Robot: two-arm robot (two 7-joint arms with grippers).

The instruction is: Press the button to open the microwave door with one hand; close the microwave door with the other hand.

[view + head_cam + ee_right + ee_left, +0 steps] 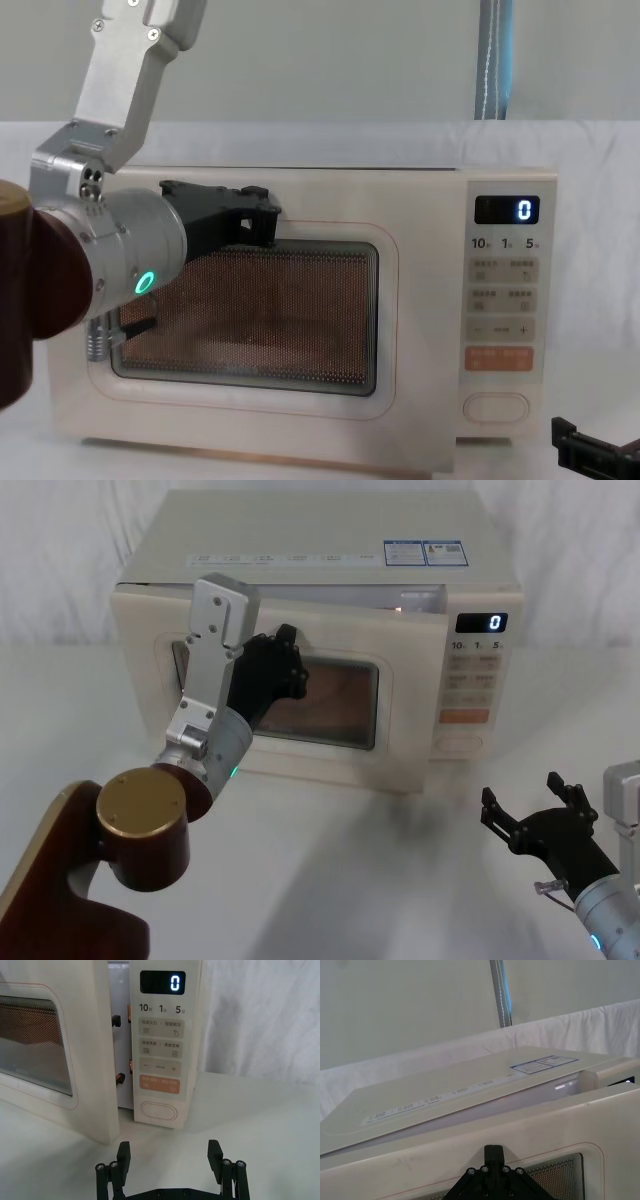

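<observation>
**Door ajar, left arm pushing it home**

Nearest the robot, the right gripper point(535, 815) hangs low over the table point(330, 880) in front of the control panel point(161, 1045), fingers spread and holding nothing. Straight ahead of it, at the foot of that panel, sits the button point(158, 1110) — untouched now, and by the look of the gap beside it, already pressed.

Farther in, the left gripper point(285, 665) is against the upper frame of the microwave door point(400, 710), above the dark window; whether its fingers are parted I cannot tell. The door stands slightly ajar, latch side swung out.

So the closing step is in hand. The next move calls for a steady push straight into the door until the latch catches.
</observation>
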